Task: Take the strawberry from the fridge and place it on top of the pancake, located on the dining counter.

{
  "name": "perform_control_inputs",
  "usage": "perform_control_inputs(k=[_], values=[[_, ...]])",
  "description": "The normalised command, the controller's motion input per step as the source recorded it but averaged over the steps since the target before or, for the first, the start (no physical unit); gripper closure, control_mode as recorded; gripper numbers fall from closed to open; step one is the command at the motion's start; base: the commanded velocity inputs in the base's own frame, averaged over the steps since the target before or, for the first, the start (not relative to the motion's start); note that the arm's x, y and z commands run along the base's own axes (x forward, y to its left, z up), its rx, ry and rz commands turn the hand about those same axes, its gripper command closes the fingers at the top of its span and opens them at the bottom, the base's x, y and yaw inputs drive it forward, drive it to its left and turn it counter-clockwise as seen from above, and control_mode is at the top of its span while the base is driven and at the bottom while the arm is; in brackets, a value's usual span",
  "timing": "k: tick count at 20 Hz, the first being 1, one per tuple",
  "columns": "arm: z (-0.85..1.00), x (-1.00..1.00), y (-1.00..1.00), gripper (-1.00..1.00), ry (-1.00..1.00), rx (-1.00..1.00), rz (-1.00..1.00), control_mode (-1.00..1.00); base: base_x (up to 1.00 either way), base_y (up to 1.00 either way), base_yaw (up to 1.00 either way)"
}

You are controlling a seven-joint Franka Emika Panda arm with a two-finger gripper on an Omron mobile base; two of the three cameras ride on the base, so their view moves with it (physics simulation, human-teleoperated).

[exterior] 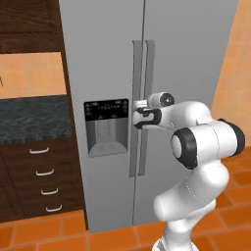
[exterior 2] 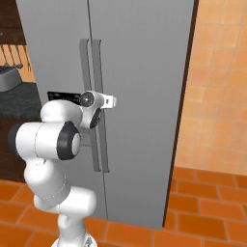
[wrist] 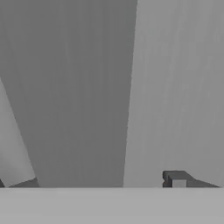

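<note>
Progress: fridge (exterior: 186,59) doors were closed; all steps remained.
Pincer (exterior: 135,117): at the handles (exterior: 139,73), fingers spread wide.

A domestic kitchen, rendered. A tall light-grey two-door fridge (exterior: 147,73) with long vertical handles (exterior: 139,147) and a black-panelled dispenser (exterior: 106,126) stands to the right of dark wood cabinets. To its left, a dark speckled worktop (exterior: 32,117) tops a bank of drawers (exterior: 44,181) with curved metal pulls. Orange tiled walls (exterior 2: 217,87), a terracotta tiled floor (exterior 2: 207,207) and hanging utensils (exterior 2: 14,55) complete the setting.
</note>
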Motion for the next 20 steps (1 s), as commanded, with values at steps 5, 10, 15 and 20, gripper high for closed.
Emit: perform_control_inputs(k=[5,10,15,20], values=[[-0.78,0.83,-0.26,1.00,0.01,0.00,-0.11,-1.00,0.00,0.00,0.00],[-0.24,-0.22,-1.00,1.00,0.03,0.18,0.01,-1.00,0.00,0.00,0.00],[0.00,-0.44,-1.00,1.00,0.12,0.25,0.00,-1.00,0.00,0.00,0.00],[0.00,-0.57,-1.00,1.00,0.12,0.23,0.00,-1.00,0.00,0.00,0.00]])
